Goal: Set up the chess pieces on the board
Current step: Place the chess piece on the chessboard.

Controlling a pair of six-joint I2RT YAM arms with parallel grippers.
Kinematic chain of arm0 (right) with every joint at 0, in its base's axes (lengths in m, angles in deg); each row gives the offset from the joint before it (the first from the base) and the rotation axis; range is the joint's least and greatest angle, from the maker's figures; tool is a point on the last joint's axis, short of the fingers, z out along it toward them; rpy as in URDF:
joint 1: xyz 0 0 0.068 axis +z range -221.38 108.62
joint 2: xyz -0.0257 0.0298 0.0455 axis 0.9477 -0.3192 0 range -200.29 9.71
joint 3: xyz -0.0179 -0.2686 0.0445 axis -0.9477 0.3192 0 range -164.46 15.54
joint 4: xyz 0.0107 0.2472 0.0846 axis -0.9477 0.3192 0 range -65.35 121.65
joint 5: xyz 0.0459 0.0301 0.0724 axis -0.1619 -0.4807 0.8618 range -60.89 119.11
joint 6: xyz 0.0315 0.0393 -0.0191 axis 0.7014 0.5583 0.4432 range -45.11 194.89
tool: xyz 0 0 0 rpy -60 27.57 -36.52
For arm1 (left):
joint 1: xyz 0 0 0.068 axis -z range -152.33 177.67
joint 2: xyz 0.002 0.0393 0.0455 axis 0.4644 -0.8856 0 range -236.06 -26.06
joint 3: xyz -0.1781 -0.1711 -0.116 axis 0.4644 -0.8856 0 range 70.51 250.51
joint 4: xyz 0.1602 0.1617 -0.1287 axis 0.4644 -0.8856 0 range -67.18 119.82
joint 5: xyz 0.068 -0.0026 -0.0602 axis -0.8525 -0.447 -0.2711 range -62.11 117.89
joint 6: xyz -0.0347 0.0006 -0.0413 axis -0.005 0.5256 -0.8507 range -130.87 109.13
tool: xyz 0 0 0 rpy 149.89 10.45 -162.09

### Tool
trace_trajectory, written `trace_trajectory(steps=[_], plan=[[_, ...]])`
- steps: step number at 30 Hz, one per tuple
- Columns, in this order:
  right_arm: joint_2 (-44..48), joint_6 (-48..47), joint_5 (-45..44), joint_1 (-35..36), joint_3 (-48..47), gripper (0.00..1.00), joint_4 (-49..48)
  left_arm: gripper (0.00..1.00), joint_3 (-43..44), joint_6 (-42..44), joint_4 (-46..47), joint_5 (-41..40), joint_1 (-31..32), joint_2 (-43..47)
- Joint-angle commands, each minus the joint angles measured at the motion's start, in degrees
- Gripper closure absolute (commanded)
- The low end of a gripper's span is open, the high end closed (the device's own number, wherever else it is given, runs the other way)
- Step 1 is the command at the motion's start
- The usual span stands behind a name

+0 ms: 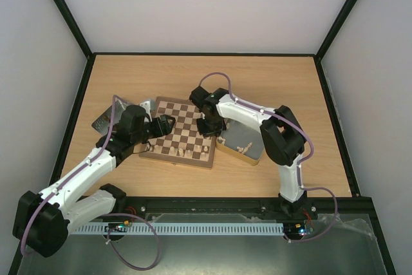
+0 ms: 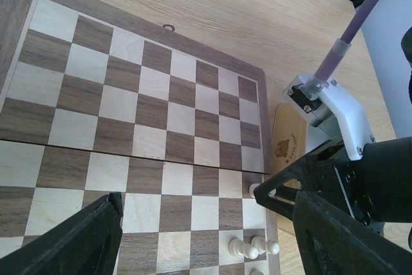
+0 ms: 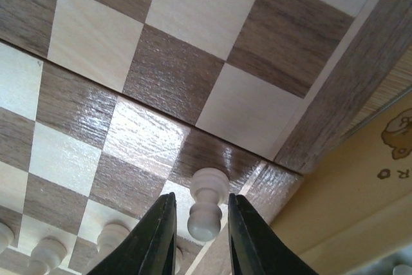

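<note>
A light wooden table (image 1: 270, 82) between white walls is what I see from the top camera. The board (image 1: 183, 115) lies flat near the middle of it, a little turned, and most of its squares are bare. A few pale pieces (image 1: 183, 151) stand along its near edge. A gold tin (image 1: 239, 134) lies just beside the right border of the board, with some more pale men at its near end. A grey tray (image 1: 102, 122) is at the left, partly hidden by the left arm.

The right gripper (image 1: 210, 128) hangs over the right edge of the board. In its wrist view the two fingers (image 3: 154, 236) stand on both sides of a pale pawn (image 3: 207, 203), which is upright on a square by the right border. The jaws are a little apart. I see a gap between one finger and the pawn. The other finger is very close, and I cannot tell whether it touches.

The left gripper (image 2: 206, 207) hovers over the left part of the board. Its fingers are spread wide, with nothing between them.
</note>
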Motion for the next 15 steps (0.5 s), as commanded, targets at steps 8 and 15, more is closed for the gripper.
trace_trajectory(steps=[8,15], plan=[[1.78,1.11,-5.13,2.37,0.25,0.96,-5.05,0.25,0.05,0.70,-0.73,-0.77,0.06,0.57],[-0.32,1.15,-3.52,6.66,-5.29,0.96,-5.52,0.25,-0.03,-0.47,-1.66,-3.82,0.06,2.24]])
